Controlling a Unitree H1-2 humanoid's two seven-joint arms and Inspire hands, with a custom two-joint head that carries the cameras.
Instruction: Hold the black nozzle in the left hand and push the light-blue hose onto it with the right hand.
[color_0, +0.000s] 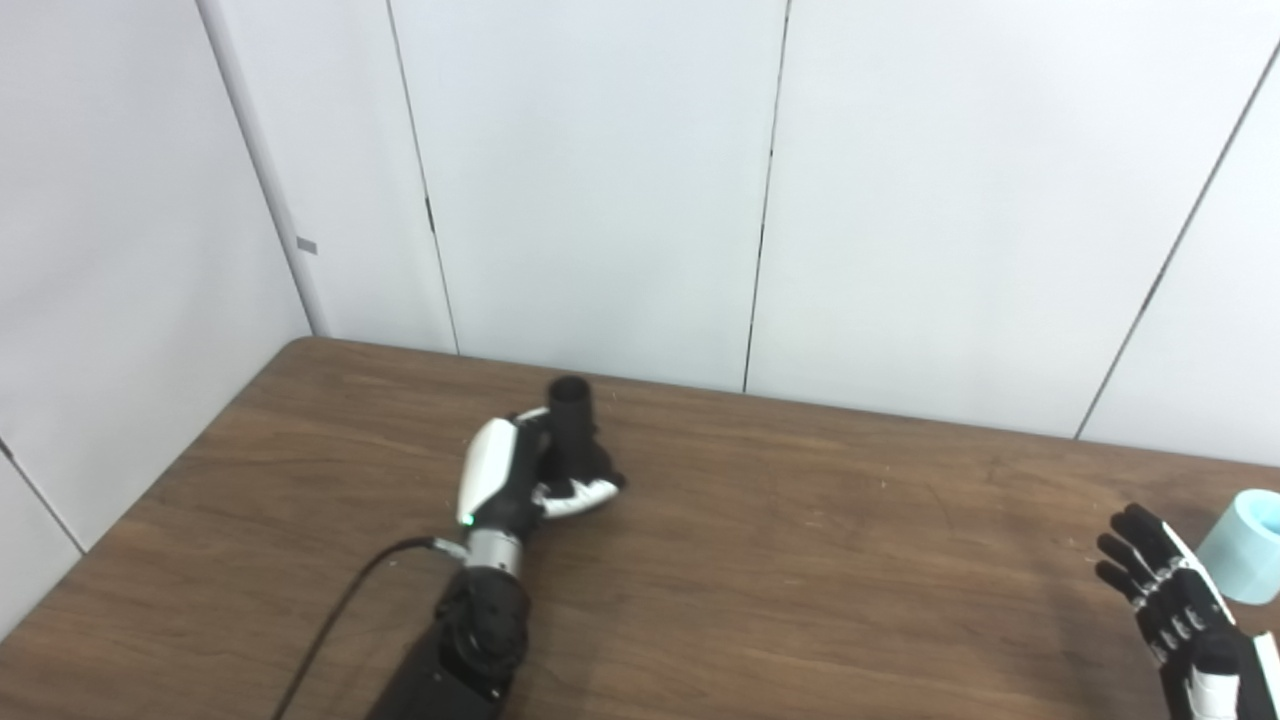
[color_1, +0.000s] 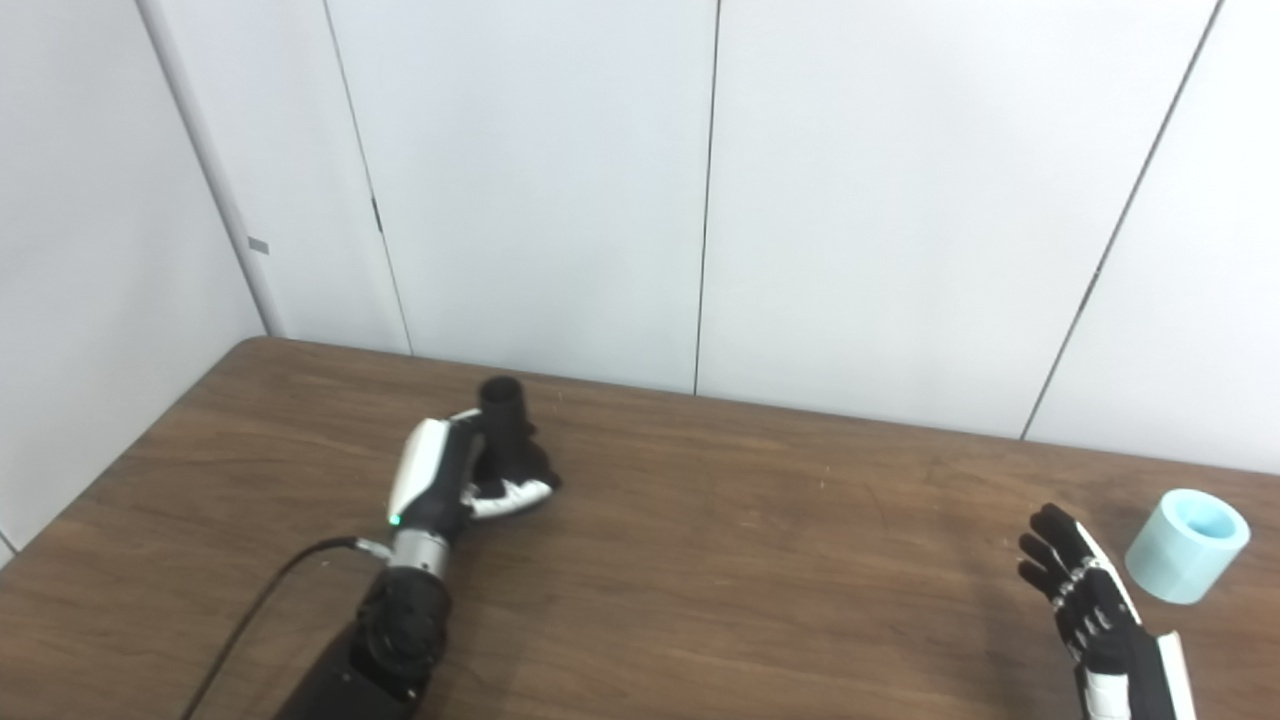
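Right eye view shows one black nozzle (color_1: 505, 415) gripped in the left hand (color_1: 450, 480), whose fingers are wrapped around its lower body so that the open round mouth points up and away, above the wooden table (color_1: 750, 560). One light-blue hose (color_1: 1187, 545) is seen, a short piece standing on end near the table's right edge, with its open bore facing upward. The right hand (color_1: 1085, 600) is held just beside the hose and apart from it, with fingers spread and nothing grasped.

The hose piece is judged to be light and somewhat soft, with a smooth wall that may slip; it is best taken around its outer wall at mid-height, so that the bore is left free and is not squeezed out of round. The nozzle is judged to be rigid plastic and light, and it should be held firmly enough to resist the push. One black cable (color_0: 340, 610) is seen trailing from the left wrist.
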